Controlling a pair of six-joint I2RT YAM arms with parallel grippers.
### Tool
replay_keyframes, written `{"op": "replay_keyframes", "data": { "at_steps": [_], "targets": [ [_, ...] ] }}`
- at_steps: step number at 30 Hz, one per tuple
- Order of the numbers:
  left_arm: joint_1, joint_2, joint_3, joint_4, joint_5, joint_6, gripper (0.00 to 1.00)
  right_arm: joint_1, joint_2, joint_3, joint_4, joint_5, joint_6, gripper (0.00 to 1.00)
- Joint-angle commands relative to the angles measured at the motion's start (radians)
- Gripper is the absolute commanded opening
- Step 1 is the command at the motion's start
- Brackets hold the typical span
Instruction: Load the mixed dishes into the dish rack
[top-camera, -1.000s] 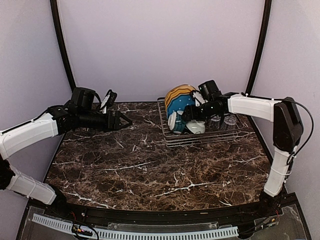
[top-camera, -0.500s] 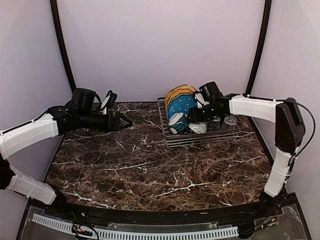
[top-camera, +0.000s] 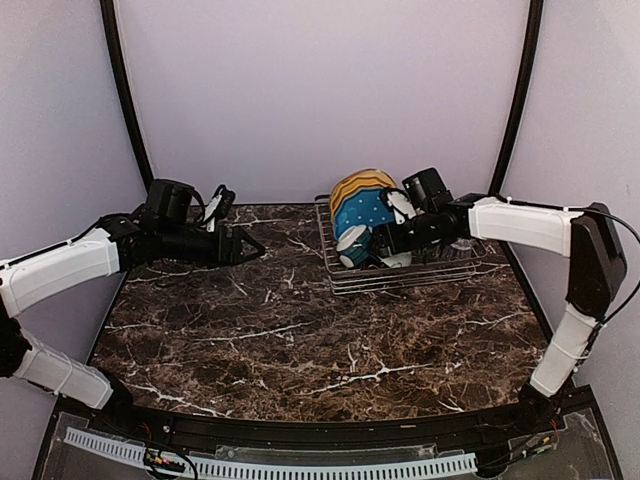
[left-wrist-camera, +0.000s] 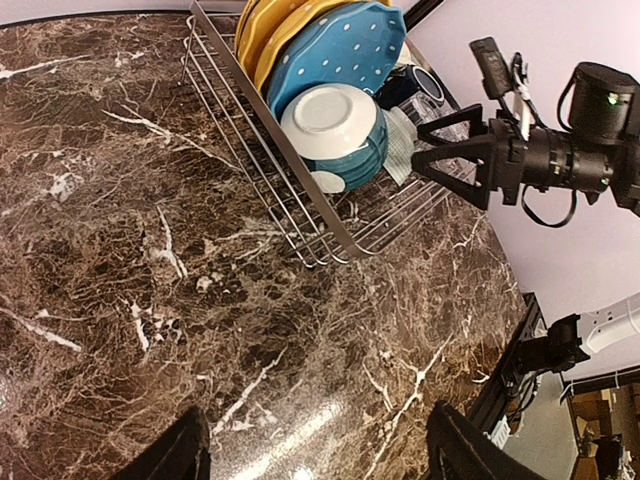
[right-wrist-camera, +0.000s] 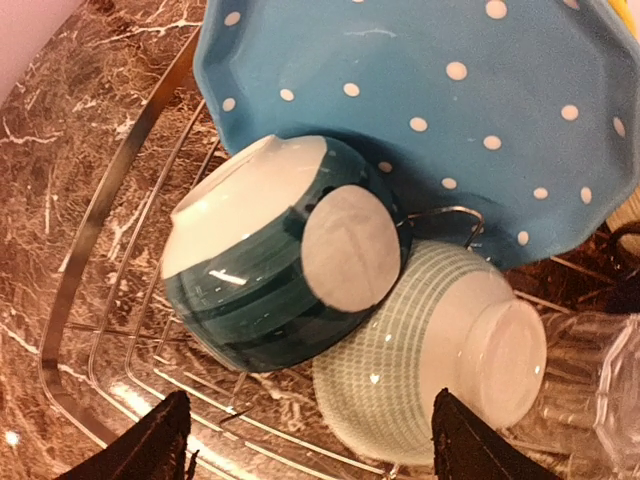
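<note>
The right pincer (left-wrist-camera: 420, 145) is spread wide with nothing in it, its fingers pointing at a teal-striped ceramic bowl (right-wrist-camera: 260, 280) lying on its side in the rectangular silver wire dish rack (top-camera: 400, 276). A mint-green ribbed bowl (right-wrist-camera: 420, 370) lies touching that bowl, and a clear glass tumbler (right-wrist-camera: 595, 390) is just beside it. Behind them a blue white-dotted scalloped plate (right-wrist-camera: 430, 100) stands on edge, with a yellow scalloped plate (left-wrist-camera: 258, 35) behind it. The left pincer (top-camera: 255, 245), also spread and empty, hovers over the brown marble counter (top-camera: 300, 330), well apart from the rack.
</note>
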Motion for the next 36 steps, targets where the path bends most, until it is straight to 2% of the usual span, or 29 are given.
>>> {"op": "replay_keyframes", "data": {
  "at_steps": [1,4,9,12,16,19,24,36],
  "targets": [
    [0.001,-0.003,-0.008,-0.018,-0.088,0.04,0.75,0.018,-0.136,-0.051,0.039,0.027,-0.045,0.87],
    [0.001,-0.02,0.005,-0.065,-0.191,0.073,0.77,0.015,-0.225,-0.087,0.028,0.093,-0.051,0.96],
    [0.002,-0.108,0.003,-0.12,-0.494,0.12,0.97,0.001,-0.392,-0.124,-0.042,0.163,-0.059,0.99],
    [0.001,-0.179,-0.027,-0.103,-0.659,0.151,0.99,-0.005,-0.504,-0.152,-0.052,0.195,-0.069,0.99],
    [0.001,-0.291,-0.074,-0.038,-0.764,0.185,0.99,-0.005,-0.659,-0.217,-0.021,0.208,-0.107,0.99],
    [0.001,-0.364,-0.11,0.037,-0.772,0.224,0.99,-0.004,-0.752,-0.27,0.016,0.206,-0.126,0.99],
    [0.001,-0.42,-0.137,0.102,-0.687,0.334,0.99,-0.003,-0.847,-0.332,0.061,0.204,-0.147,0.99],
    [0.001,-0.435,-0.172,0.133,-0.67,0.356,0.99,-0.003,-0.848,-0.357,0.086,0.203,-0.168,0.99]
  ]
}}
